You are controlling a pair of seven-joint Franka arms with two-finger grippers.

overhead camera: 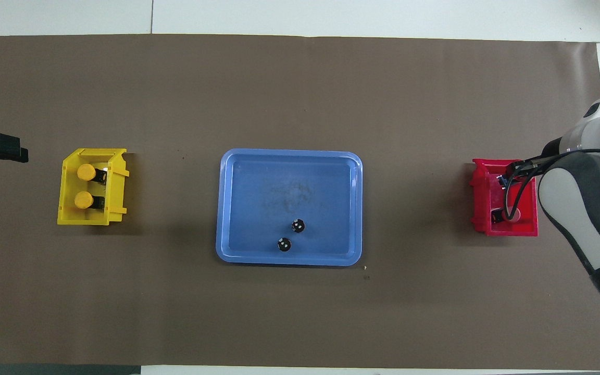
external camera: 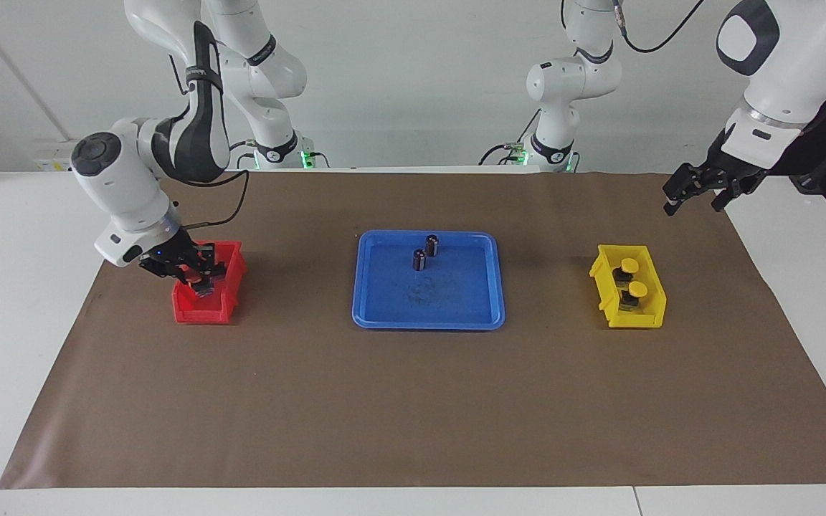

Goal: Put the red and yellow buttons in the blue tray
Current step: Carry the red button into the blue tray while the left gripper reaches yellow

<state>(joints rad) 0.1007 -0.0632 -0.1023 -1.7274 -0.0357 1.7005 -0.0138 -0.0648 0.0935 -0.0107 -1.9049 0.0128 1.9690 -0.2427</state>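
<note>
The right hand [external camera: 194,276] was above the red bin [external camera: 206,309]; whether it gripped anything I could not tell. The overhead view hid it under the arm. Two yellow buttons [external camera: 632,279] sat in the yellow bin [external camera: 628,317]. The blue tray [external camera: 427,315] held two dark cylinders [external camera: 425,252]. The left hand [external camera: 696,188] hung open over the tabletop [external camera: 413,401] edge.
</note>
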